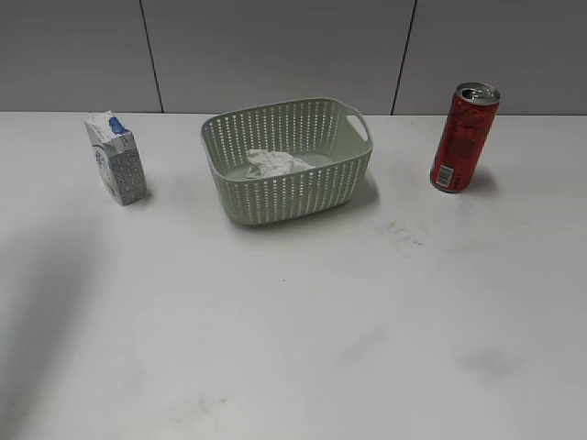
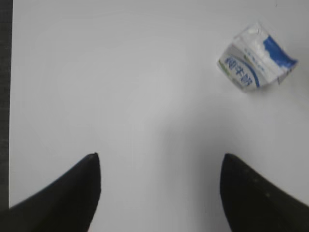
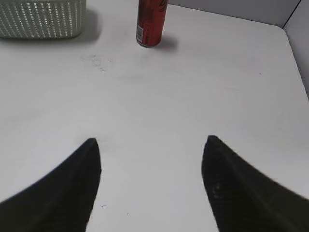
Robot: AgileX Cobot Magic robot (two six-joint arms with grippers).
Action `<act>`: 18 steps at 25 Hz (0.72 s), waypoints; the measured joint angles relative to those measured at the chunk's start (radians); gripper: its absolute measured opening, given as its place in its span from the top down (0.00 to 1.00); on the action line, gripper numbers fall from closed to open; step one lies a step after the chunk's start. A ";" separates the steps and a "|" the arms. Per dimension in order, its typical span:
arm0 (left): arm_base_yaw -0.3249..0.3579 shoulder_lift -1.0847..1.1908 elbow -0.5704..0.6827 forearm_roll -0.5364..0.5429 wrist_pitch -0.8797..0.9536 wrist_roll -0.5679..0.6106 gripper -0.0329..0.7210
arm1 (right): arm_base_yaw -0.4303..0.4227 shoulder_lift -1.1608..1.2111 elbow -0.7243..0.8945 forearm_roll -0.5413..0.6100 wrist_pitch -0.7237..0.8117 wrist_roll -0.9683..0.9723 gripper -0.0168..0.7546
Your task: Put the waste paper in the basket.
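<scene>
The pale green basket point(image 1: 287, 161) stands at the back middle of the white table. Crumpled white waste paper point(image 1: 273, 164) lies inside it; I cannot tell how many wads. A corner of the basket also shows in the right wrist view point(image 3: 42, 19). My left gripper point(image 2: 159, 157) is open and empty above bare table, with the carton ahead to its right. My right gripper point(image 3: 150, 140) is open and empty above bare table, short of the can and basket. Neither gripper shows in the exterior view.
A small white-and-blue carton point(image 1: 116, 158) stands left of the basket and shows in the left wrist view point(image 2: 256, 58). A red drink can point(image 1: 464, 137) stands right of the basket and shows in the right wrist view point(image 3: 152, 21). A grey wall runs behind the table.
</scene>
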 joint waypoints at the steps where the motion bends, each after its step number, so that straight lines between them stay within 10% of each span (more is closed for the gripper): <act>1: 0.000 -0.027 0.046 0.002 0.001 0.000 0.18 | 0.000 0.000 0.000 0.000 0.000 0.000 0.33; 18: 0.000 -0.542 0.743 -0.022 -0.073 -0.001 0.18 | 0.000 0.000 0.000 0.000 0.000 0.000 0.33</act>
